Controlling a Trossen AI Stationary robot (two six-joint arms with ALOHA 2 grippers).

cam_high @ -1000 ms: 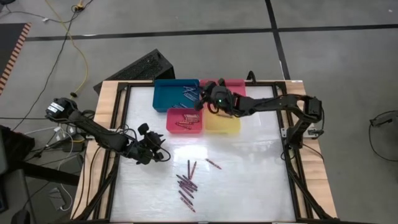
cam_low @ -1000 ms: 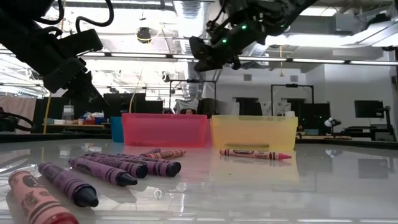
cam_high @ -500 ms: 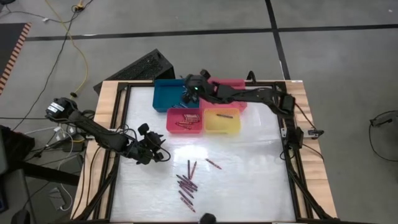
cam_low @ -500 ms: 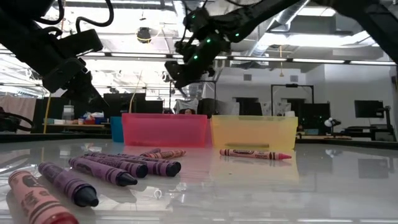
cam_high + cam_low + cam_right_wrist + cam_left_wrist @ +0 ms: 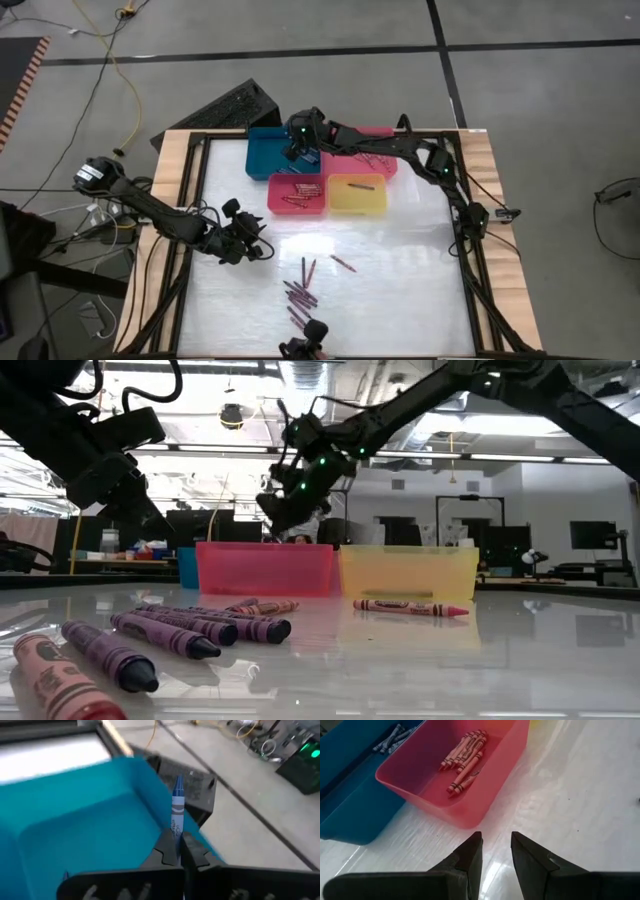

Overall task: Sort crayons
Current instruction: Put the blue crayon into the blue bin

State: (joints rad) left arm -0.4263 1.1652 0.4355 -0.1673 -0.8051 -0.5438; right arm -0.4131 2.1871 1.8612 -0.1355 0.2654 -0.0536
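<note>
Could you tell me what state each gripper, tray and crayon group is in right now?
Right gripper: shut on blue crayon, over blue tray.
Left gripper: open, empty.
Red tray: holds crayons.
Yellow tray: holds one crayon.
Loose crayons: lying on table.

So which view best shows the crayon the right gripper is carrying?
The right wrist view: the blue crayon stands up between the right gripper fingers, over the blue tray. The high and low views show only that gripper above the trays, crayon too small to see. The left wrist view misses it.
</note>
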